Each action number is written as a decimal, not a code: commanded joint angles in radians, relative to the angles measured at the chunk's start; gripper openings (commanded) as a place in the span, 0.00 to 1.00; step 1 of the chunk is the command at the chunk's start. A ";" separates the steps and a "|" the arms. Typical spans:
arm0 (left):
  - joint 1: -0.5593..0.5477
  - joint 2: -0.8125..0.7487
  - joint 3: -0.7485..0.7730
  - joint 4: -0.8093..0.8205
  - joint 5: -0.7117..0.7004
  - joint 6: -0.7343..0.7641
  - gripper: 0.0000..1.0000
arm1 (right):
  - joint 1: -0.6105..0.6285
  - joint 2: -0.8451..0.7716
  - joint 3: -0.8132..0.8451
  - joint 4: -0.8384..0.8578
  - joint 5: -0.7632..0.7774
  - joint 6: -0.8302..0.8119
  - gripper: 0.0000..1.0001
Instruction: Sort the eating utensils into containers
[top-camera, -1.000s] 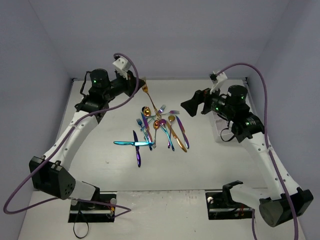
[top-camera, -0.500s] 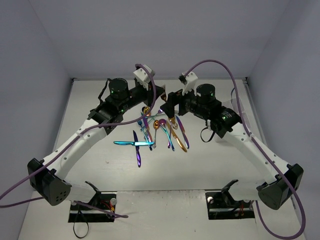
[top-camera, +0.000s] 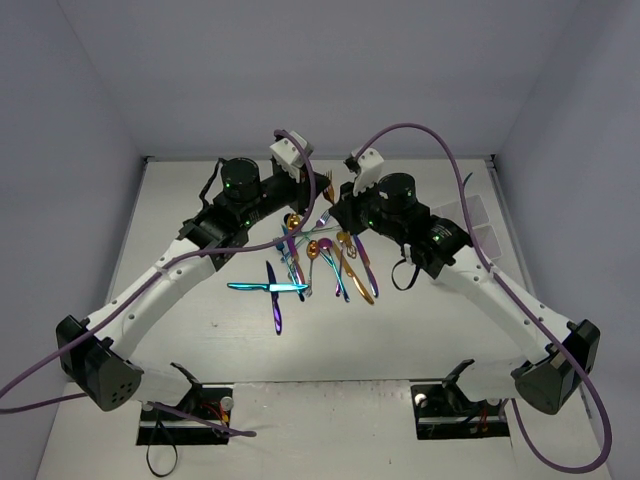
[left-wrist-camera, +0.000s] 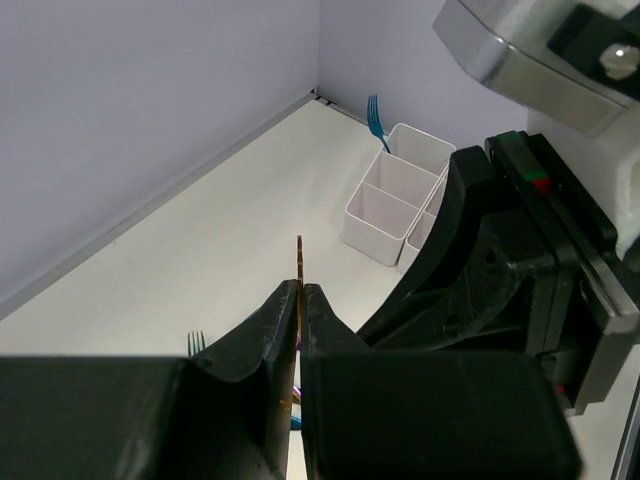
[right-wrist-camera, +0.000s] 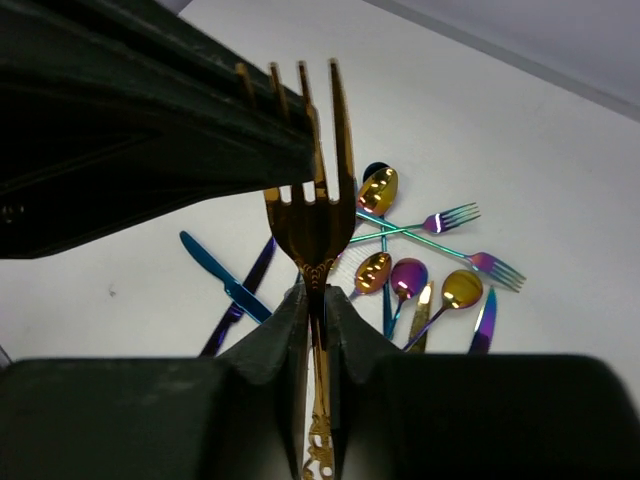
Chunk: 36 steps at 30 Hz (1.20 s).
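I have the left gripper (left-wrist-camera: 301, 300) and right gripper (right-wrist-camera: 313, 305) both pinched shut on the gold fork (right-wrist-camera: 312, 220), apparently a handover toward the white caddy (left-wrist-camera: 368, 228) on the right.

Left arm (top-camera: 165, 270) is lying stretched from its base at the near left, up and inward toward the middle of the table. Right arm (top-camera: 500, 290) is mirroring it from the near right. Both wrists are sitting raised above the table, facing each other, almost touching.

Left gripper (left-wrist-camera: 301, 292) is pinching a gold fork (right-wrist-camera: 308, 215) edge-on, fingers pressed together on the thin metal. Right gripper (right-wrist-camera: 312, 296) is clamping the same fork at its neck, just below the tines, with only the metal between its fingers. Left gripper body is sitting across the tines, above the right fingers.
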 joint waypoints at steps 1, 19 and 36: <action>-0.005 -0.012 0.052 0.046 -0.002 0.007 0.00 | 0.006 -0.034 0.024 0.071 0.075 -0.029 0.00; 0.011 -0.127 -0.187 -0.310 -0.611 -0.146 0.75 | -0.342 -0.102 -0.077 0.149 0.304 -0.215 0.00; 0.120 -0.358 -0.556 -0.333 -0.584 -0.251 0.75 | -0.791 0.127 -0.112 0.543 0.194 -0.219 0.00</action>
